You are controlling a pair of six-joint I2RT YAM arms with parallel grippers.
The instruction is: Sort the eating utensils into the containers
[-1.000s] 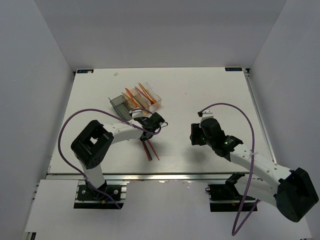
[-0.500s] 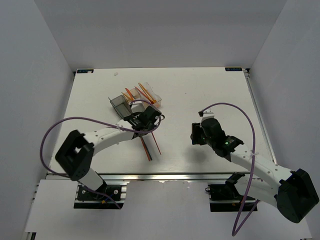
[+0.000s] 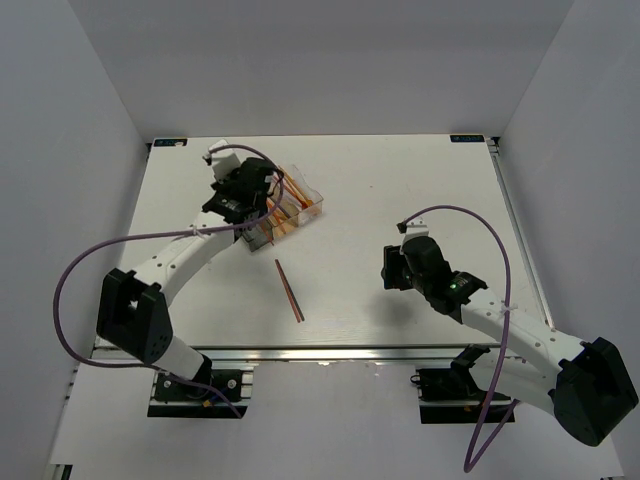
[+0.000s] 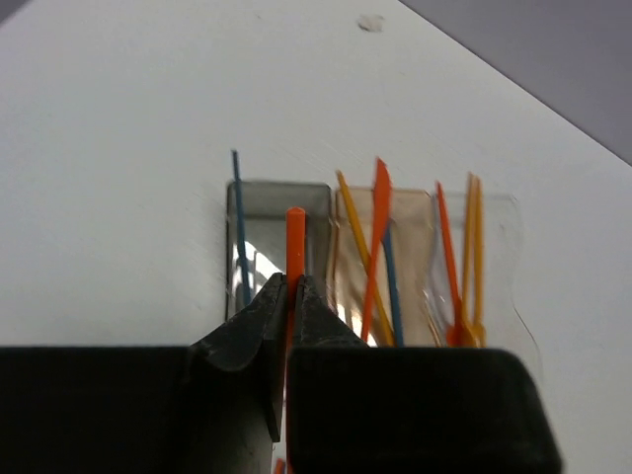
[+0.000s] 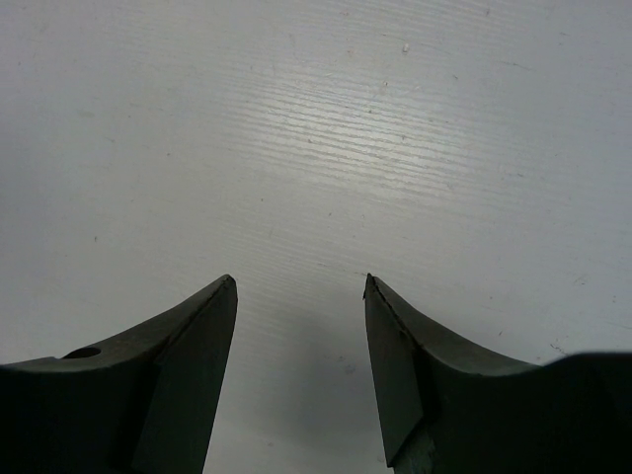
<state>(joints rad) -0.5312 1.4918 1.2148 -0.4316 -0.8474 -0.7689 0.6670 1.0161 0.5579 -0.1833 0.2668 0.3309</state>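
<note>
— Is there any writing you can read out to me?
— Only small coloured tags [image 3: 168,142] at the far corners of the table [image 3: 400,190], and you won't read them: too small.
— And the claws?
— Your left gripper [image 4: 289,286] is clenched on an orange utensil [image 4: 295,232], whose tip shows against the smoky grey bin [image 4: 318,197]. Its lower end is hidden behind the fingers [image 4: 247,336]. Your right gripper [image 5: 299,281] hangs released over bare table, well apart from the bins.
— Where are the other utensils?
— A blue stick [image 4: 238,212] leans in the grey bin. Orange, red and blue ones stand in the amber bin [image 4: 415,202], orange and red in the clear bin [image 4: 504,247]. You'll find the bins' near walls cut off by the gripper body, and from above the left wrist covers the grey bin. Two sticks [image 3: 288,288] lie together near the table's middle, their ends too small to make out.
</note>
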